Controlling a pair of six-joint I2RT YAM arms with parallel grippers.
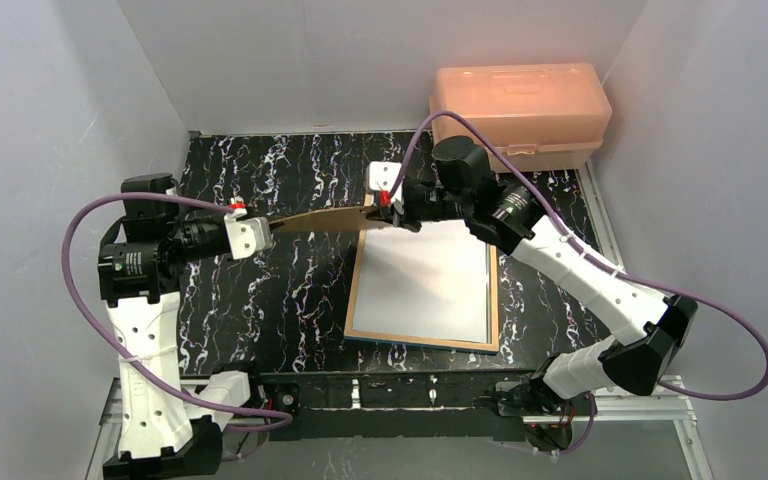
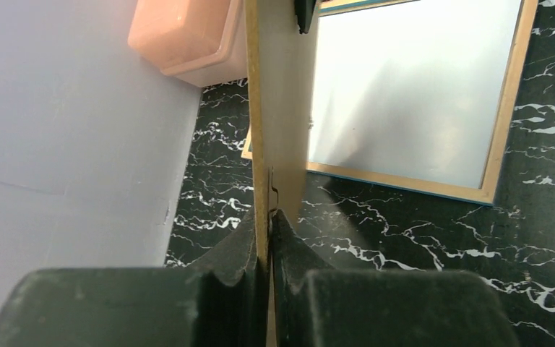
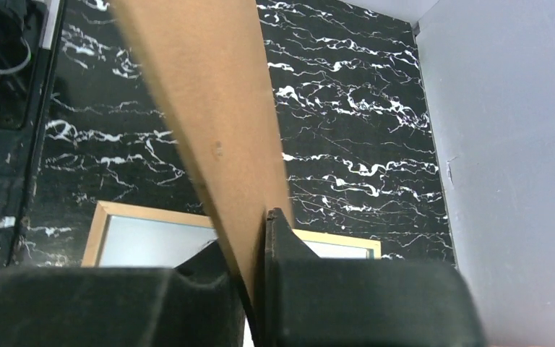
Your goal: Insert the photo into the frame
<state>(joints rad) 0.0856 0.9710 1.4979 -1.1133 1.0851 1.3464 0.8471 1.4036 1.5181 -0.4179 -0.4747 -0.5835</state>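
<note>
The frame [image 1: 352, 300] lies flat on the black marbled table, its light wood back edge up, with a thin blue edge showing at the near side. A pale white surface [image 1: 425, 280] fills it; I cannot tell whether that is the glass or the photo's back. The photo's printed side shows in no view. A plain brown backing board [image 1: 325, 218] hangs on edge above the frame's far left corner. My left gripper [image 1: 270, 228] is shut on its left end [image 2: 282, 108]. My right gripper [image 1: 378, 208] is shut on its right end [image 3: 209, 94].
A pink plastic box [image 1: 520, 105] stands closed at the back right corner, against the walls. Grey walls close in the table on the left, back and right. The right arm reaches across above the frame's far right side.
</note>
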